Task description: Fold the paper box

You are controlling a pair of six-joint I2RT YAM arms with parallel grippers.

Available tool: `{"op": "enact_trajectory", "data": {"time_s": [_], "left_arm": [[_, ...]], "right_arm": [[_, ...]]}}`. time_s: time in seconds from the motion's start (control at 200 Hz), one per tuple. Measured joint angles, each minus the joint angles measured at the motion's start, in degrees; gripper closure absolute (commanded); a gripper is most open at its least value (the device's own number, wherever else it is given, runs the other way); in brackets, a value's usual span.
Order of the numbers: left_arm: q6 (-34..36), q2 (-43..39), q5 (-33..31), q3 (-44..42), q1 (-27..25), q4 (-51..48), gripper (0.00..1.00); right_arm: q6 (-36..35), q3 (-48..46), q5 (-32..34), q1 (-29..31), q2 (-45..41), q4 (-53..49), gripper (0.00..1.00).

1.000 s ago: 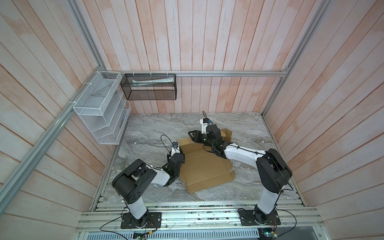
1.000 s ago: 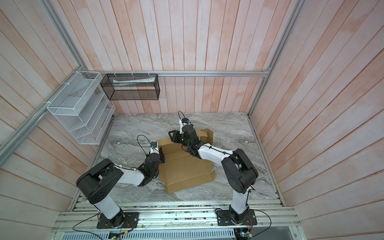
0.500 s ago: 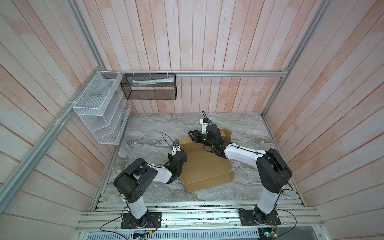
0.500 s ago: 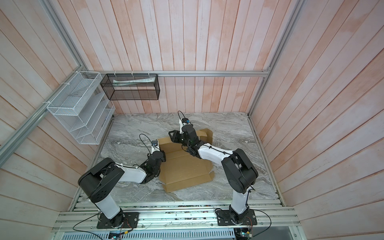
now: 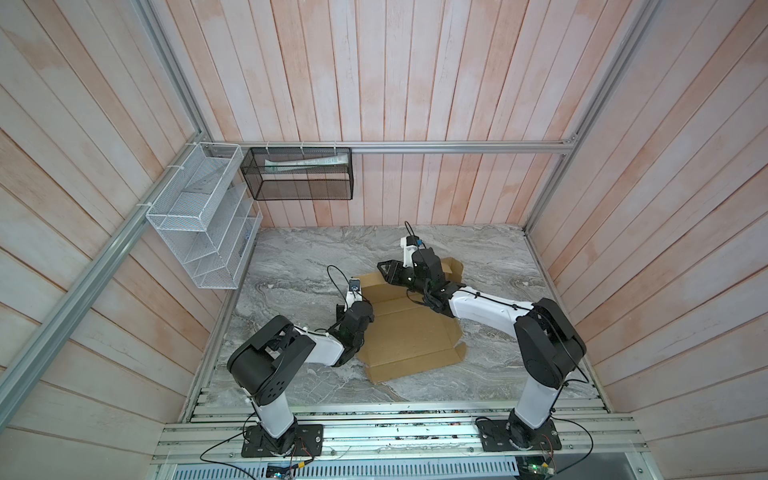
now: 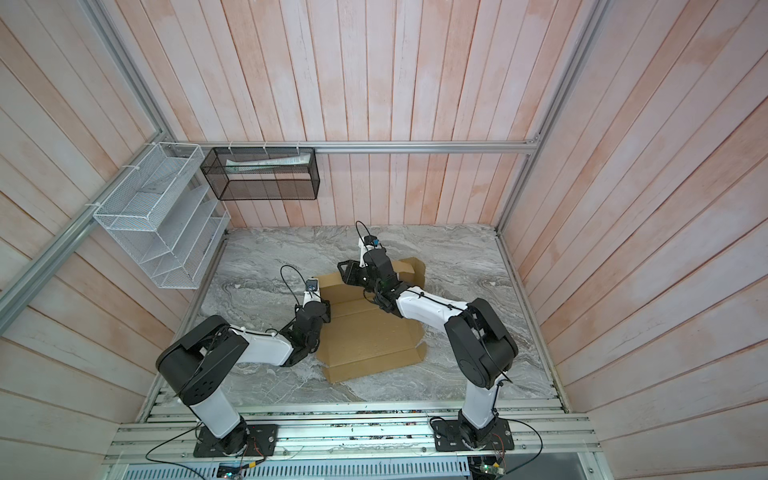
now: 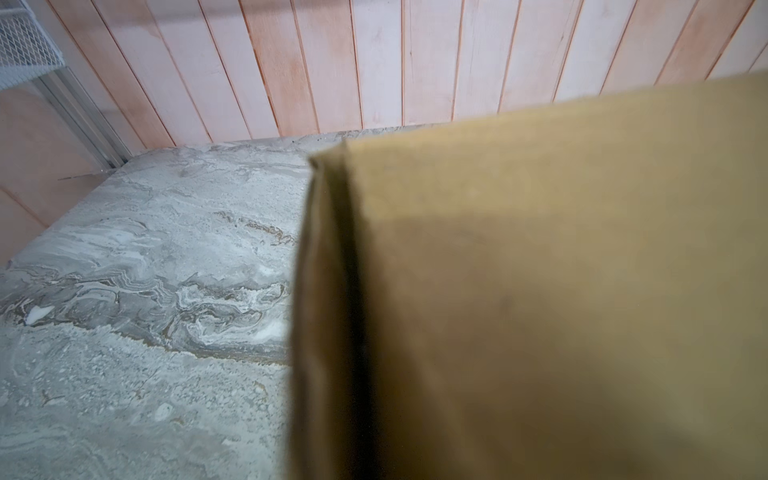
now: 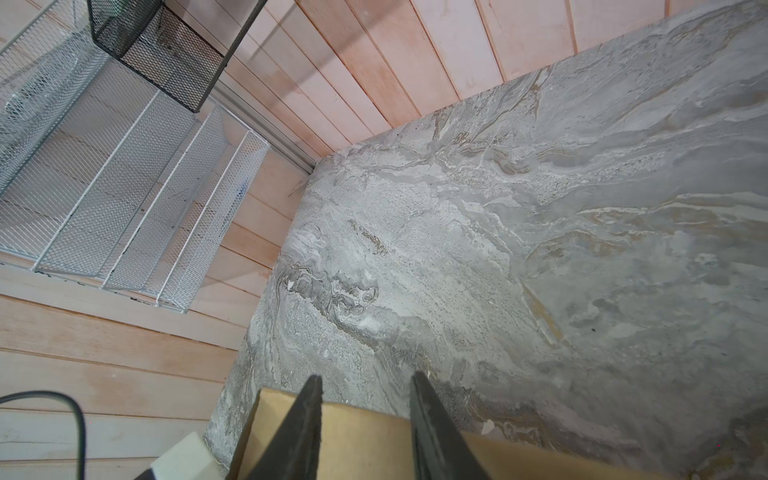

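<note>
The box (image 5: 411, 332) lay opened out as a flat sheet in the middle of the counter (image 5: 299, 266). Its long axis ran from the counter's front edge toward the back wall, the far end swung a little to the right, and a far flap (image 5: 453, 268) stood partly raised there. Both arms reached to its left half.

The left pincer (image 5: 365, 311) sat right at the sheet's left long edge, about halfway along, and was the nearer one to that edge. It was closed tight. Its wrist view showed no fingers, only the left flap (image 7: 324, 291) standing up close to the lens, so I could not tell for certain whether it had the flap pinched.

The right pincer (image 8: 365, 380) was at the far left corner, pointing left across the sheet's short way. Its fingers (image 8: 309, 419) stood partly apart over the cardboard edge (image 8: 365, 436) with nothing between them.

By my reckoning the left wall was the fold in hand. That crease ran along the long axis, so the lift would go up and rightward over the sheet.
</note>
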Motion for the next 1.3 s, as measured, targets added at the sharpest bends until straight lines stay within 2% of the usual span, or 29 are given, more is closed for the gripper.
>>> {"op": "enact_trajectory", "data": {"time_s": [0.505, 0.8, 1.3], "left_arm": [[4.46, 0.72, 3.48, -2.25, 0.13, 7.45, 1.0], [4.37, 0.74, 4.33, -2.36, 0.11, 8.44, 0.76], [-0.85, 0.37, 5.25, -3.58, 0.11, 5.66, 0.69]], "right_arm": [[-4.07, 1.05, 1.2, 0.04, -1.46, -4.52, 0.58], [-3.98, 0.81, 1.81, 0.04, -1.46, -4.57, 0.58], [-3.37, 0.5, 3.02, 0.04, -1.44, -4.72, 0.58]]}}
